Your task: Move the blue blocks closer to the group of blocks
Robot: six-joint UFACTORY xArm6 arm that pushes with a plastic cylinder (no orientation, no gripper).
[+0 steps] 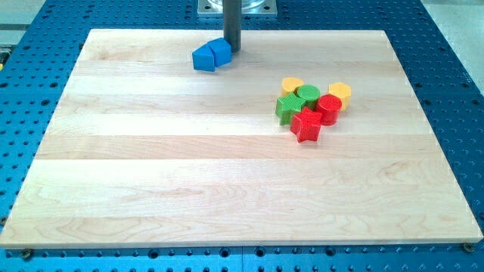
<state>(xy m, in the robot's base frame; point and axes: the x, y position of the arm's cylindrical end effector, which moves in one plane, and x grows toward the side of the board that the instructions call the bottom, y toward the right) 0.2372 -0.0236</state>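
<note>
Worktop: a pale wooden board point(227, 189) lies on a blue perforated base point(454, 91), and every block stands on the board.

My tip: my tip point(232, 51) is the lower end of a straight dark rod that comes down from a metal mount at the view's top. It sits near the board's top edge, touching or just beside the upper right side of the blue pair.

Tool state: my tool is a plain rod with no jaws, so it has nothing to part, close or clamp; it grips nothing.

Blue blocks: two blue blocks point(210, 55) stand pressed together at the top of the board, left of centre. The left one looks five-sided and the right one boxy, though I cannot tell their exact shapes.

Group: six blocks are clustered at the view's right, well apart from the blue pair and lower in the view.

Yellow blocks: one yellow block point(292, 85) is at the cluster's top left and another yellow block point(339, 93) is at its top right.

Green blocks: a green cylinder point(308, 94) sits between the yellows, and a ridged green block point(287, 107) is on the cluster's left.

Red blocks: a red cylinder point(328, 106) stands below the right yellow, and a red star point(306, 125) is lowest, touching its neighbours.
</note>
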